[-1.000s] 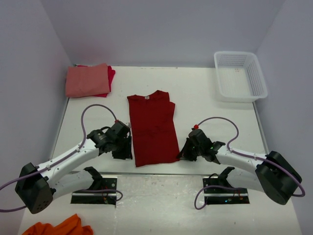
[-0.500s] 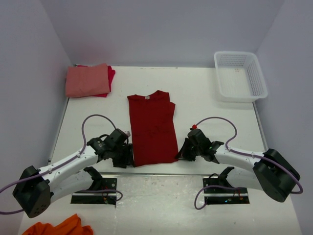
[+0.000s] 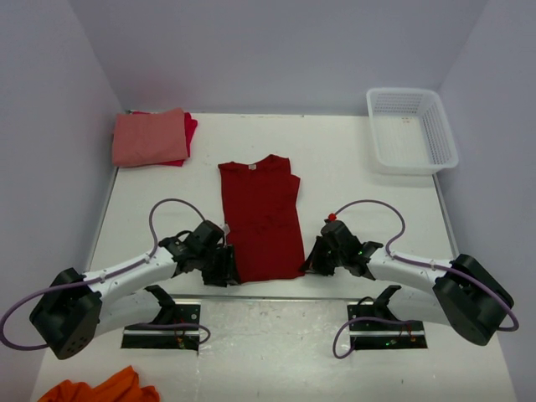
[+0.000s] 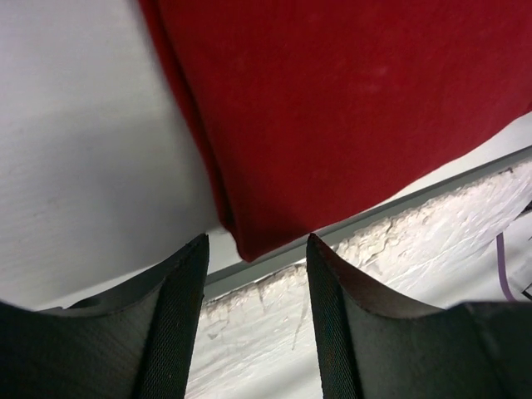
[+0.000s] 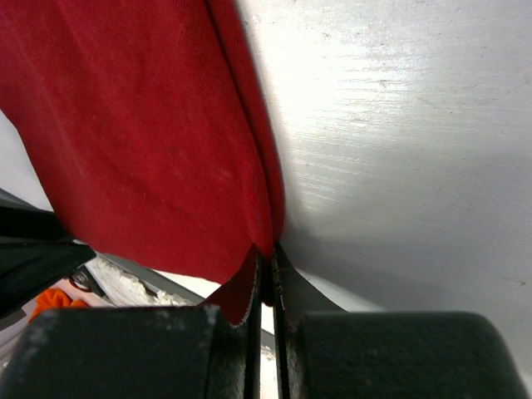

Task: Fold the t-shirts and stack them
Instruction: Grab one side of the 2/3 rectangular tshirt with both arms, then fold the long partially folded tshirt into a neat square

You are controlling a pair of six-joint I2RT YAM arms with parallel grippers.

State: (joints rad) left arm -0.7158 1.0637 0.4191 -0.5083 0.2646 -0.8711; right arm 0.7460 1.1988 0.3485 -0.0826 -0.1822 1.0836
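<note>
Pale lilac walls [image 3: 276, 50] enclose a white table [image 3: 368, 209]. The dark red t-shirt [image 3: 261, 222] lies mid-table, folded lengthwise. The right gripper [image 3: 310, 266] pinches its near right corner. The left gripper [image 3: 228, 268] is spread at its near left corner. A salmon-pink t-shirt [image 3: 149, 136] tops a brighter red t-shirt [image 3: 190, 130] far left, and a white basket [image 3: 444, 134] sits far right.

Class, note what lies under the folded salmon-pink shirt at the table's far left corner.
Under the salmon-pink shirt lies a brighter red shirt, showing only along the right and near edges. The rest is covered, so its fold and anything further beneath cannot be seen.
</note>
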